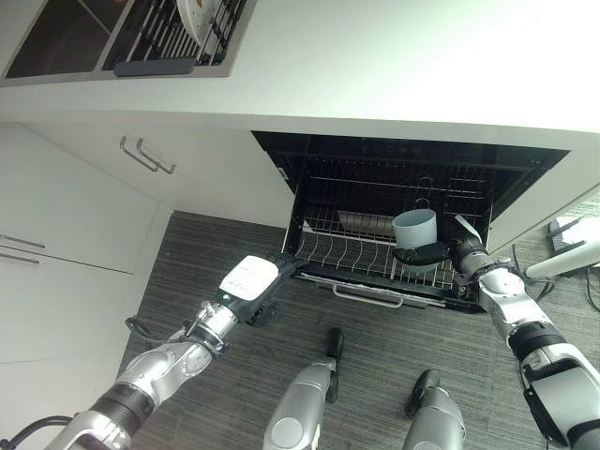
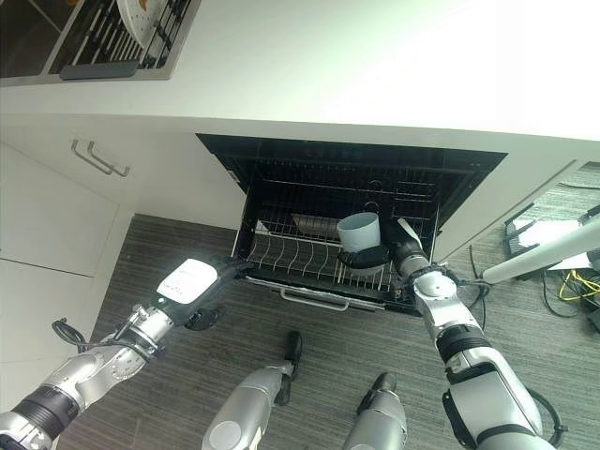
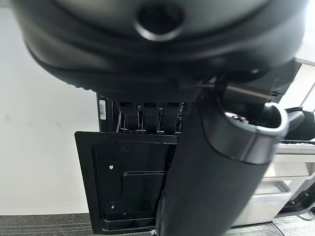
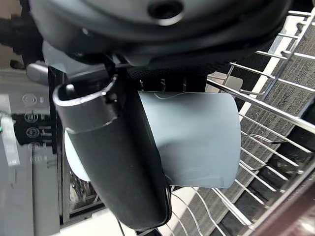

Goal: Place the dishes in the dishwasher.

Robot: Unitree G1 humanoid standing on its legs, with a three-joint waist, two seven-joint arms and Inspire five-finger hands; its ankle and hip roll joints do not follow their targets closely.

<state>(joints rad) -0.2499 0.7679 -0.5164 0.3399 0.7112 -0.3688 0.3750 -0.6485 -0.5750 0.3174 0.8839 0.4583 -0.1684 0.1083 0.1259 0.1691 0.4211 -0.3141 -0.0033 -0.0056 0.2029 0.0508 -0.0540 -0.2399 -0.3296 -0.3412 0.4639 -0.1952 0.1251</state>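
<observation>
Right hand: being held out over the pulled-out rack, its arm coming in from 5 o'clock; the fingers are being curled round a light blue-grey cup, the thumb laid across its wall in the right wrist view.
Cup: being gripped mouth up, above the right part of the rack.
Rack: wire, being shown drawn out of the open dishwasher under the white counter.
Left hand: being stretched from 7 o'clock toward the rack's left front corner; whether its fingers are spread or closed cannot be told.
Plate: being kept in the sink-side drying rack at 11 o'clock.
</observation>
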